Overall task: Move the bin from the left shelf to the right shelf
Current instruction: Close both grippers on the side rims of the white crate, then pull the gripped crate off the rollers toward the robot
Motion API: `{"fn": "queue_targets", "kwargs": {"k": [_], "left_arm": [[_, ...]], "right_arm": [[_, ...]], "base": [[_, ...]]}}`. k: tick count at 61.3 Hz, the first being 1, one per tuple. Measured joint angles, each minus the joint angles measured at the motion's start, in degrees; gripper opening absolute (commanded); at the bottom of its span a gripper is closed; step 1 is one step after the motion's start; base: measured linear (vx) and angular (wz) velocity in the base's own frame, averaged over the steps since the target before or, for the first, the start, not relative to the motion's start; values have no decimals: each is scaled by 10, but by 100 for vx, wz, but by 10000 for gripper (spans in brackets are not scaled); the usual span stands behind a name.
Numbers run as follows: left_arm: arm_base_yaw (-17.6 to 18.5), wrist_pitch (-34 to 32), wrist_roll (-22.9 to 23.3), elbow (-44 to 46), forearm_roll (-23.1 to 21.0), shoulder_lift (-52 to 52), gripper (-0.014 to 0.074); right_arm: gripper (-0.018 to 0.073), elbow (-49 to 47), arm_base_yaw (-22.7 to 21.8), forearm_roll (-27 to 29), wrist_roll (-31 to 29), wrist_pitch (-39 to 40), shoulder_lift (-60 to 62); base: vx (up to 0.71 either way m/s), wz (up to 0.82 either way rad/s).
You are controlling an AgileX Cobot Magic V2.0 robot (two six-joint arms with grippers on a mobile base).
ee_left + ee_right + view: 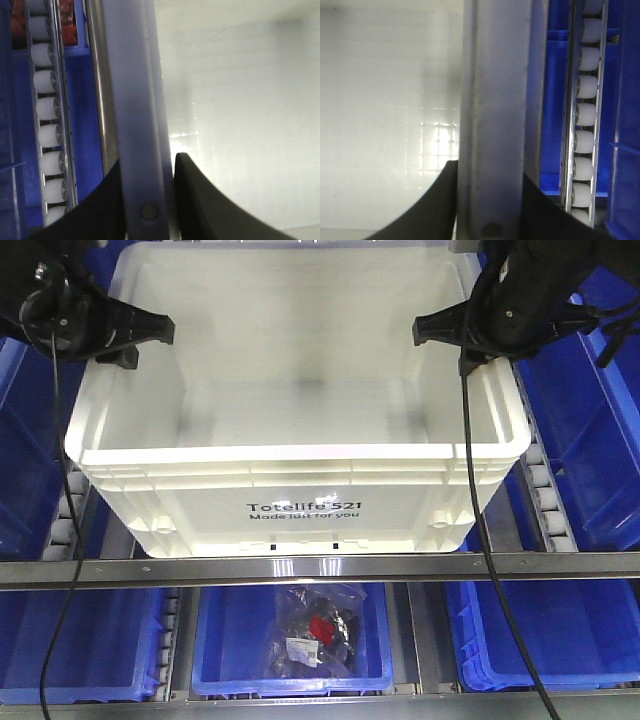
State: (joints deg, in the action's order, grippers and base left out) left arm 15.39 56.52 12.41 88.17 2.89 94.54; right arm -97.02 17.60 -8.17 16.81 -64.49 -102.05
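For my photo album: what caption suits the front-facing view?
Left gripper and right gripper clamp side walls of the white bin on a roller shelf among blue bins.

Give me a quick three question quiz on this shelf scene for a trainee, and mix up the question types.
1. True or false: the left gripper and the right gripper each clamp a side wall of the white bin.
2. Multiple choice: what lies in the middle blue bin on the lower level? A) a clear bag of items; B) a white bottle; C) a folded towel.
3. Fill in: the black print on the white bin reads "Totelife ___".

Key: 1 true; 2 A; 3 521.
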Motion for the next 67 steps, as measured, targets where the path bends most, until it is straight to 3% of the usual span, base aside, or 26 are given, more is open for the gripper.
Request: {"fn": "queue_targets", "kwargs": {"k": [32,49,67], "left_arm": [[0,6,2,0,-13,-54,96],[20,23,2,-7,-1,-60,97],[52,-39,68,-144,6,-169,97]], "right_arm": [[20,6,0,11,-11,-6,51],[20,114,13,5,-3,45,121],[23,178,15,7,-2,28,206]], "base": [[0,0],[0,0],[0,0]]}}
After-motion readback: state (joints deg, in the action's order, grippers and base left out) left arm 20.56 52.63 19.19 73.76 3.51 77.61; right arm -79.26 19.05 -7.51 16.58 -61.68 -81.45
